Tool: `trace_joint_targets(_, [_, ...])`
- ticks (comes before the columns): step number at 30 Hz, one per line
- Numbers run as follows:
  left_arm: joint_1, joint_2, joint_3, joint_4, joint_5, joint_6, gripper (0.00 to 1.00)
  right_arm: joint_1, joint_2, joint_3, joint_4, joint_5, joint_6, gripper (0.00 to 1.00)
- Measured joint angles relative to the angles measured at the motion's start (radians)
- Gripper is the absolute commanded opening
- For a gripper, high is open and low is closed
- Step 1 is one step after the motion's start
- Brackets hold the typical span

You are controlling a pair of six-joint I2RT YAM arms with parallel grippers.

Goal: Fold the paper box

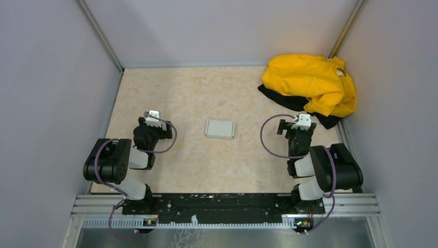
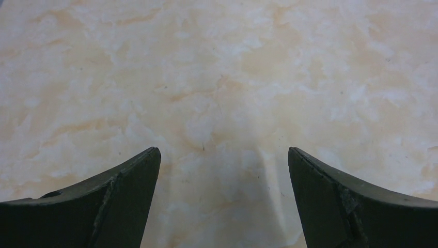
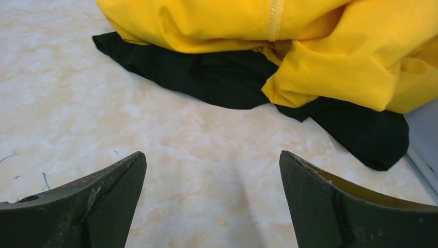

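Nearest to us, both arms sit drawn back by their bases at the near edge of the table (image 1: 181,93). The left gripper (image 1: 153,120) has its fingers spread wide; its wrist view shows nothing but bare marbled surface between them. The right gripper (image 1: 301,124) is likewise spread and grips nothing; its wrist view looks toward the yellow jacket (image 3: 289,36) and the black cloth (image 3: 217,77) under it.

Further out, between the two grippers and well apart from each, lies the box (image 1: 220,129). From above we see a small pale rectangle, compact, lying flat with its edges square. We cannot make out loose flaps or an open top at this size. We judge that this fits either a flat blank awaiting folding or a box already closed and set down; the pictures do not settle which.

Should any handling follow, we advise that paper of this kind is light and will slide on the smooth surface: one gripper should steady it while the other works, and a crease needs gentle, even pressure along a fold line.

Farthest, the jacket and cloth lie heaped in the far right corner, clear of the box.
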Motion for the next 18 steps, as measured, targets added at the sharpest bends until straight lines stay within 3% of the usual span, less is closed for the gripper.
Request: trace_joint_targets(18, [0.0,0.001,0.026,0.04,-0.017,-0.025,0.99,0.0,0.0,0.011,-0.031,-0.075,-0.018,0.99])
